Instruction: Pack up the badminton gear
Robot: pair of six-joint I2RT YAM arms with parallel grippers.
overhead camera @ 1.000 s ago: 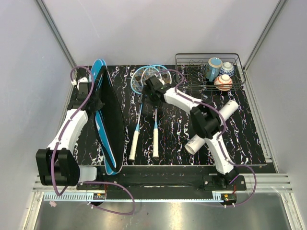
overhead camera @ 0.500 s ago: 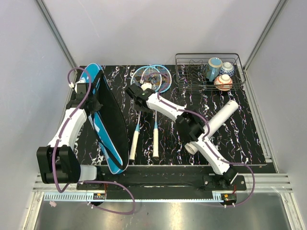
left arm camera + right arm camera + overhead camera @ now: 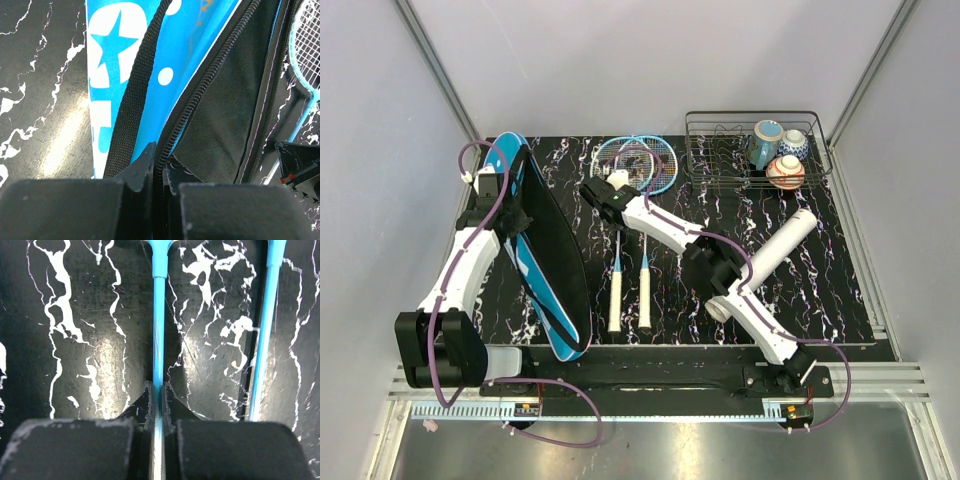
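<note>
While left jaws clamp bag edge [image 3: 200,95], racket shaft [image 3: 159,330] between right jaws — gripped tight

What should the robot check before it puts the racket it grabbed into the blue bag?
1. The right gripper is shut on the shaft of the left racket: ok.
2. The left gripper is shut on the zipper edge of the racket bag: ok.
3. The bag's black inside faces the rackets: ok.
4. The shaft of the second racket lies apart from the gripped one: ok.
5. The white tube is out of the way, right of both rackets: ok.
6. The two racket heads are untangled: cannot tell; they overlap from above.
</note>
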